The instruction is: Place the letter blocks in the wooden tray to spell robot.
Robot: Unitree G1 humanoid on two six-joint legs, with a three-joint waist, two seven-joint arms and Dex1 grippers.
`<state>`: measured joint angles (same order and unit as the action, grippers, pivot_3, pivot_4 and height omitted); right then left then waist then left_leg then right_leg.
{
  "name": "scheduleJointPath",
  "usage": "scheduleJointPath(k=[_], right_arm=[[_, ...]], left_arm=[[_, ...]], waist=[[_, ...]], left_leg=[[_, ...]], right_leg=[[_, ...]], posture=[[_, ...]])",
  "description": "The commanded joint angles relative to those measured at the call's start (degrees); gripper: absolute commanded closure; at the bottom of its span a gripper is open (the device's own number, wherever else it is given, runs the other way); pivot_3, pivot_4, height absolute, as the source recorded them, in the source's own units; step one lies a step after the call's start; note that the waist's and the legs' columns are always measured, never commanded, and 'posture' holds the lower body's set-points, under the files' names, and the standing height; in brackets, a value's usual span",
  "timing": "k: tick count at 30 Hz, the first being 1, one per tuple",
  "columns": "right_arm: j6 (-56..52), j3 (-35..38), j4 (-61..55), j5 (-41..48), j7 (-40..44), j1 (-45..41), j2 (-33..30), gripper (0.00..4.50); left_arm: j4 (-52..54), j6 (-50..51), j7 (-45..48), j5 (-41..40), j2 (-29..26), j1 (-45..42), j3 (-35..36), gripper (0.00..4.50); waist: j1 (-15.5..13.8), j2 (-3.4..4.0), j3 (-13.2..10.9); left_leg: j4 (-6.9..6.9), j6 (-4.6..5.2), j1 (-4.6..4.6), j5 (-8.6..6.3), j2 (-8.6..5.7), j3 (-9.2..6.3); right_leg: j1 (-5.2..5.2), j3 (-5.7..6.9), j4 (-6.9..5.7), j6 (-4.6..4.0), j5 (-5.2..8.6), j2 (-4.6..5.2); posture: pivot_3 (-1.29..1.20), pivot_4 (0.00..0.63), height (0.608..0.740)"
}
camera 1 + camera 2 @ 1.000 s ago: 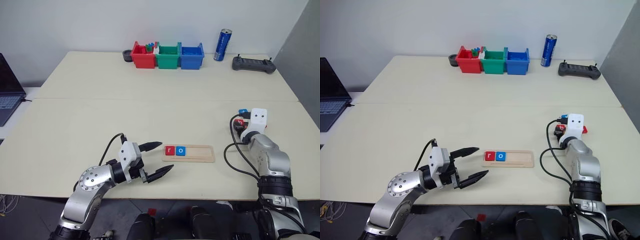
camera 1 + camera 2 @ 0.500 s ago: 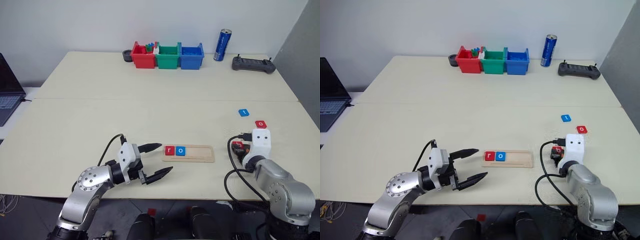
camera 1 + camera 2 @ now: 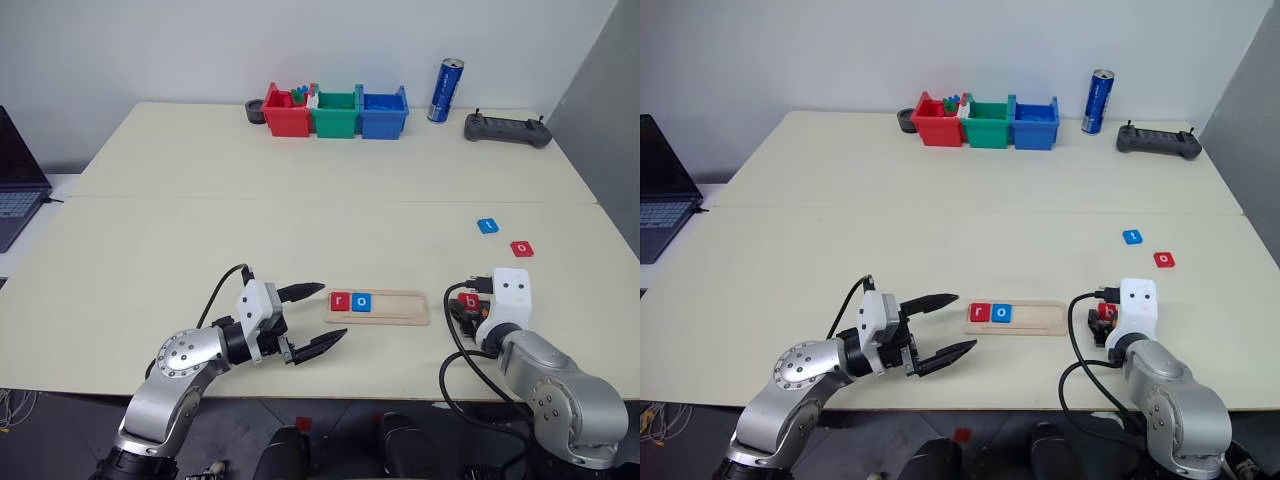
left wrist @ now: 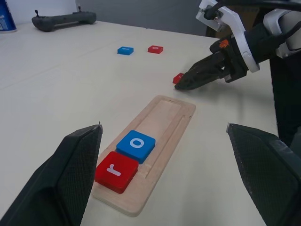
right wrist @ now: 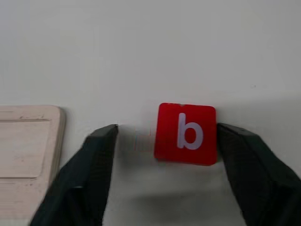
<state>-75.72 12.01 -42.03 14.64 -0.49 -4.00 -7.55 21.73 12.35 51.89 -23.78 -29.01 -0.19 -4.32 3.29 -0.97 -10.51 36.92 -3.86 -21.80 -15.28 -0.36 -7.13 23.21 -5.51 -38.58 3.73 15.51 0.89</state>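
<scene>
Right wrist view: red "b" block (image 5: 186, 133) lies flat on the table (image 3: 200, 240) between the right gripper's (image 5: 164, 141) fingers. Jaws spread wider than the tile; one finger sits at or against the tile's edge, the other stands clear with a gap. Not a grip, by the look of it. Corner of the wooden tray (image 5: 28, 141) shows just beside.

Head views: wooden tray (image 3: 400, 308) rests near the table's front edge, between the two arms. Red "r" block (image 3: 339, 300) and blue "o" block (image 3: 361, 302) sit side by side at the tray's left end, touching. Three slots to their right stand bare.

Left gripper (image 3: 312, 318) hovers just left of the tray, jaws wide apart, holding nothing.

A blue block (image 3: 487, 226) and a red block (image 3: 521, 248) lie loose on the table, well beyond the right arm, near each other but apart. Their letters are "t" and "o".

Judgement: two of five letters placed. The "b" is next in order and sits just off the tray's right end, not yet in. After it, the two far blocks remain to be fetched, "o" and "t".
</scene>
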Motion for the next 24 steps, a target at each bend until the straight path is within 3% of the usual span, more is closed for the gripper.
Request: scheduleJointPath(k=[1, 7, 13, 17, 20, 24], right_arm=[[-0.89, 0.90, -0.60, 0.00, 0.23, 0.48, 0.58, 0.02], [-0.20, 1.87, -1.20, -1.15, 0.33, -1.79, -1.67, 0.02], [4.84, 0.89, 0.67, 1.59, 9.19, -5.80, -13.02, 0.02], [14.28, 0.61, 3.47, 6.10, 23.14, -2.80, -21.89, 0.02], [32.59, 1.90, 9.72, 10.28, 44.86, 1.89, -29.92, 0.02], [49.29, -0.09, 21.11, 7.57, 58.59, 3.45, -37.45, 0.02]], left_arm=[[2.61, 0.06, -0.29, -0.93, -0.06, 0.08, -0.15, 0.00], [2.73, -0.23, 0.15, -0.84, -0.21, 0.70, -0.79, 0.00], [1.19, -0.89, 0.97, -0.85, -0.43, -0.17, -0.63, 0.00], [0.00, -1.75, 1.83, -0.46, -0.33, -0.61, -0.87, 0.00], [-0.99, -2.44, 2.45, -0.12, -0.17, -1.02, -1.17, 0.00], [-1.63, -2.99, 2.59, 0.08, -0.02, -1.42, -1.45, 0.00]], waist=[[-0.01, 0.00, 0.00], [-0.01, 0.00, -0.01], [-0.01, 0.02, -0.04], [-0.04, 0.02, -0.04], [-0.05, 0.03, -0.07], [-0.12, -0.03, -0.10]], left_leg=[[0.00, 0.00, 0.00, 0.00, 0.00, 0.00], [0.00, 0.00, -0.01, 0.00, 0.00, 0.00], [-0.02, 0.00, 0.00, 0.00, 0.00, 0.04], [-0.04, 0.01, -0.05, 0.00, 0.00, 0.03], [-0.07, 0.02, -0.11, -0.01, 0.01, 0.04], [-0.03, 0.03, -0.11, -0.02, -0.02, 0.16]], right_leg=[[0.00, 0.00, 0.00, 0.00, 0.00, 0.00], [0.00, 0.00, 0.03, 0.01, 0.00, 0.00], [0.01, -0.01, 0.06, 0.02, 0.01, 0.00], [0.00, 0.01, 0.16, 0.02, 0.02, -0.01], [-0.08, 0.03, 0.49, 0.11, -0.04, 0.01], [-0.17, -0.01, 0.62, 0.19, -0.11, 0.10]], posture=[[0.00, 0.150, 0.740], [0.00, 0.150, 0.740], [0.00, 0.150, 0.740], [0.00, 0.150, 0.740], [0.00, 0.150, 0.740], [0.00, 0.150, 0.740]])
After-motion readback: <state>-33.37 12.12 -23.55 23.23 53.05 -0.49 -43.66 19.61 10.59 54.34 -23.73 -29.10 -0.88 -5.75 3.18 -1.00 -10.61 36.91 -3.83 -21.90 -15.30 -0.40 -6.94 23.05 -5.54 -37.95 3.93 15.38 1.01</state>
